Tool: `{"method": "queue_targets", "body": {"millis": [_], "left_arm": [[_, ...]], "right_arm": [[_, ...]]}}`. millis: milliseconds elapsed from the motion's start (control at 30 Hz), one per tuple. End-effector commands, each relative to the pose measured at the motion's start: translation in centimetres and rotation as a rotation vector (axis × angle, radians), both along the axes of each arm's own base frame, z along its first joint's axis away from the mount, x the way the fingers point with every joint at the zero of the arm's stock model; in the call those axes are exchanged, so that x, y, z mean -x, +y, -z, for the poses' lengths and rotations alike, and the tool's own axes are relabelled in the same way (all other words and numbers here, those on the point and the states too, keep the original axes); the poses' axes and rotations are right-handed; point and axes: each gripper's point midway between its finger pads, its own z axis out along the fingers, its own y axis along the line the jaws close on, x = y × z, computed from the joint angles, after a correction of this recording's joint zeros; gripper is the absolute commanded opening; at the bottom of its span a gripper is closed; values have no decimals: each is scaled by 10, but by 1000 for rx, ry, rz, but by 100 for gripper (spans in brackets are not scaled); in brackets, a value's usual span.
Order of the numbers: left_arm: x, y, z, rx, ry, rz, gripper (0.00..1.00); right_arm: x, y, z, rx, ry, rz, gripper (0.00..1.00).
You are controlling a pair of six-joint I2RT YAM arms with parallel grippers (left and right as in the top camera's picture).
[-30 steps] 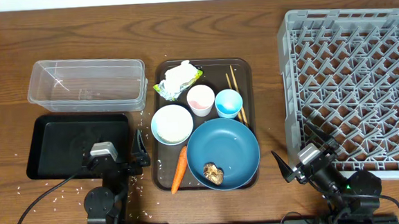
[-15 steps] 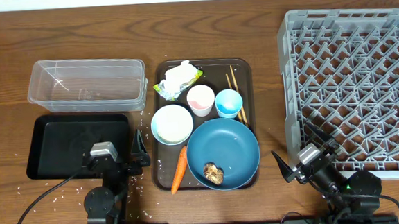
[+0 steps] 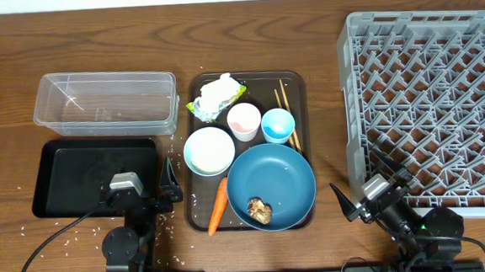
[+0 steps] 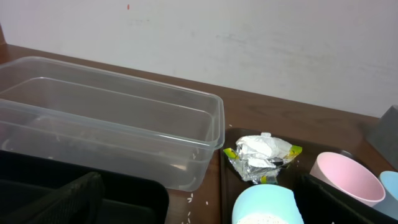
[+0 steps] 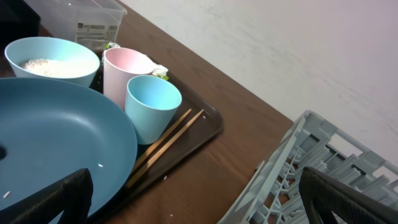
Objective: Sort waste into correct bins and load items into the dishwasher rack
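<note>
Crowding is our worry: with the left gripper [image 3: 169,184] and right gripper [image 3: 368,187] both spread wide (holding nothing), reaching for the carrot [image 3: 217,207], which lies on the brown tray [image 3: 196,205] just beside the blue dish [image 3: 278,172] and white bowl [image 3: 209,150], could jostle either.

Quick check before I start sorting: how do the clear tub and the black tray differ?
The clear tub is see-through; the black tray is opaque. The tub's walls stand taller; the tray is shallow. In the overhead view the tub sits farther back, and the tray lies in front of it. Both are rectangular, of similar footprint, and both lie left of the brown serving tray.
</note>
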Motion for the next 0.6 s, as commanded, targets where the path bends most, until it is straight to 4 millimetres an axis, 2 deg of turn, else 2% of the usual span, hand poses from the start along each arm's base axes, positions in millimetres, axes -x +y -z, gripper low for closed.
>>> {"method": "queue_targets", "body": {"millis": [0, 333, 467, 567], "left_arm": [[1, 3, 18, -23, 60, -15, 98], [1, 3, 18, -23, 60, -15, 98], [1, 3, 18, -22, 60, -14, 98], [0, -10, 8, 0, 22, 60, 98]], "right_arm": [[1, 3, 0, 2, -5, -15, 99], [1, 3, 0, 3, -8, -15, 99], [0, 2, -6, 5, -37, -9, 99], [4, 9, -12, -7, -59, -56, 99]]}}
